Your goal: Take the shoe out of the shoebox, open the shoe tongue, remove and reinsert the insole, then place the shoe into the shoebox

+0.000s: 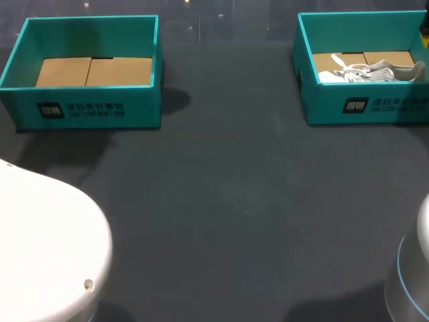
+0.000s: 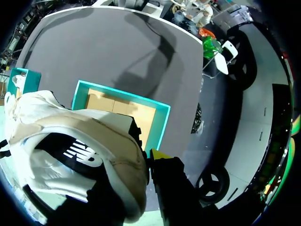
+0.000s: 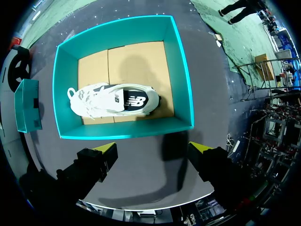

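Shoes of one kind show at both my claws: white, with a black insole carrying a white logo. The held shoe (image 2: 80, 150) is pinched in my left gripper (image 2: 153, 159), high over the left shoebox (image 2: 162, 127) and its brown cardboard floor. Only one yellow fingertip (image 2: 160, 154) shows, pressed against it. The boxed shoe (image 3: 115, 100) stands on its sole in the teal right shoebox (image 3: 122, 132), laces loose. My right gripper (image 3: 154, 151) hangs spread wide above that box's wall.
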You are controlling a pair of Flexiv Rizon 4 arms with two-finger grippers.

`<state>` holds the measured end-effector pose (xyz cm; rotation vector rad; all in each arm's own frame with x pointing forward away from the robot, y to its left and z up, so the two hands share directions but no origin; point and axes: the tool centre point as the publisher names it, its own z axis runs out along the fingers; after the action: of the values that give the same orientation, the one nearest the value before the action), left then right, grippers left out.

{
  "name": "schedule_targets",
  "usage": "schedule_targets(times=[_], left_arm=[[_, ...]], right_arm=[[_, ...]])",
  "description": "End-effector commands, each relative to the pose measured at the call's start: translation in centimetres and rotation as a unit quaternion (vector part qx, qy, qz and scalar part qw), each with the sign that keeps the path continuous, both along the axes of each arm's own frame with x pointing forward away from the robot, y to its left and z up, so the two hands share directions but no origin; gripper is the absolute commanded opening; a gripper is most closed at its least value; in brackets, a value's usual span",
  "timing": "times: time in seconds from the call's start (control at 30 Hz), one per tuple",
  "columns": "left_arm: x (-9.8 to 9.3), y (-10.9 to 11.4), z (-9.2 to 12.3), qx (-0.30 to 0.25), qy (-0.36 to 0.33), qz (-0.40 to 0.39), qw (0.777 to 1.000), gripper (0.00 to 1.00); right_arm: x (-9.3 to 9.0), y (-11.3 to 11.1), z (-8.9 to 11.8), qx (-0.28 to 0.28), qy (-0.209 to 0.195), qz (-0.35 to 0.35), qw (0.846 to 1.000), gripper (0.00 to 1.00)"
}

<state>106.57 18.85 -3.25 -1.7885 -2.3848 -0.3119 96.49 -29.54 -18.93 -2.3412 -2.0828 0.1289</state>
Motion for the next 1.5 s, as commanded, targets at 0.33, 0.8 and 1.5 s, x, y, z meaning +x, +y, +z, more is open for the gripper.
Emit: schedule_targets(times=[0.33,0.8,1.5], left_arm=[[-2.8,-0.5,-0.3,0.026,-0.077,-0.023,0.996,0.00],[-10.1,-4.9,-2.8,0.007,-0.085,0.002,0.996,0.00],[-13.8,-8.9,-5.0,0.008,-0.077,-0.016,0.997,0.00]], right_arm=[[0.0,0.0,0.0,0.000,0.000,0.000,1.000,1.00],[0.0,0.0,0.0,0.000,0.000,0.000,1.000,1.00],[0.0,0.0,0.0,0.000,0.000,0.000,1.000,1.00]])
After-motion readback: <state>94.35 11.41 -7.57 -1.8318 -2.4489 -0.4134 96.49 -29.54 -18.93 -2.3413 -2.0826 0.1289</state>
